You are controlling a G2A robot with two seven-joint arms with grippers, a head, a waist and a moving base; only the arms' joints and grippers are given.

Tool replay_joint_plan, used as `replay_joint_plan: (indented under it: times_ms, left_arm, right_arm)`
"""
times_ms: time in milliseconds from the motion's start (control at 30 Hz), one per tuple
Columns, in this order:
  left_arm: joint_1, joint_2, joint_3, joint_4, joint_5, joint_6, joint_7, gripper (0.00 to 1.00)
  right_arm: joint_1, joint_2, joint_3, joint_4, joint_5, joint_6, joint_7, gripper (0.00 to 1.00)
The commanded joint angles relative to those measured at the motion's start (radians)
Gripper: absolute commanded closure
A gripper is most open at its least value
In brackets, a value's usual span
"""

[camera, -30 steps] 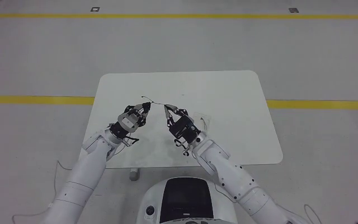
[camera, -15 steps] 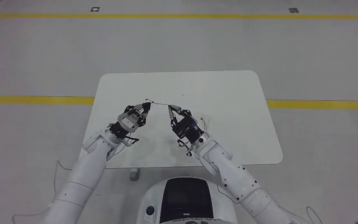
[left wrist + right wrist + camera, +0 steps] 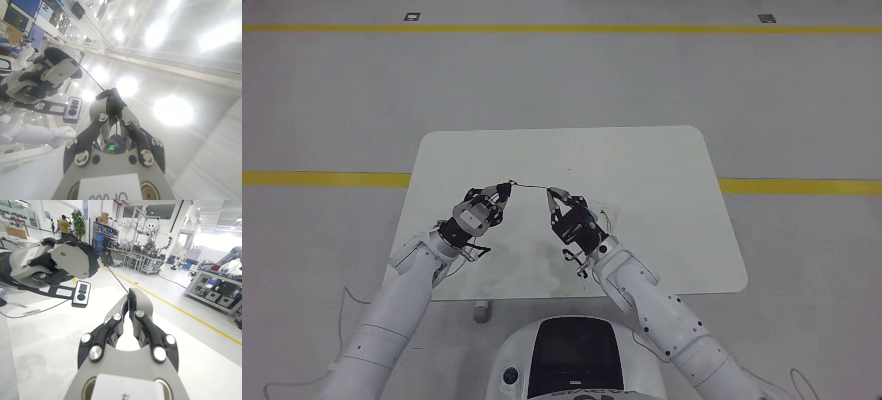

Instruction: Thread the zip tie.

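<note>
Above the near half of the white table (image 3: 662, 170), the left gripper (image 3: 499, 194) and the right gripper (image 3: 548, 198) are raised off the surface, tips angled toward each other, close but not touching. Each has its fingers pressed tight on one end of the black zip tie (image 3: 526, 186). The tie hangs in the air as a thin, nearly straight line spanning the gap between the two sets of fingertips, its left end a shade farther away than its right. It is too fine to tell whether its tip has entered its head. The left arm comes in from the near left and the right arm from the near right. Beyond the table, a yellow line (image 3: 322, 178) crosses the grey floor from left to right.
</note>
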Motion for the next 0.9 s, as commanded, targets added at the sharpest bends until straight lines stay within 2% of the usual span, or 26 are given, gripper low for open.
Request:
replay_joint_plan:
  times_ms: [0, 867]
  left_arm:
    - [0.0, 0.0, 0.0, 0.0, 0.0, 0.0, 0.0, 1.0]
    - [0.0, 0.0, 0.0, 0.0, 0.0, 0.0, 0.0, 1.0]
  right_arm:
    - [0.003, 0.0, -0.001, 0.006, 0.0, 0.002, 0.004, 1.0]
    - [0.023, 0.019, -0.022, 0.035, 0.0, 0.038, 0.028, 1.0]
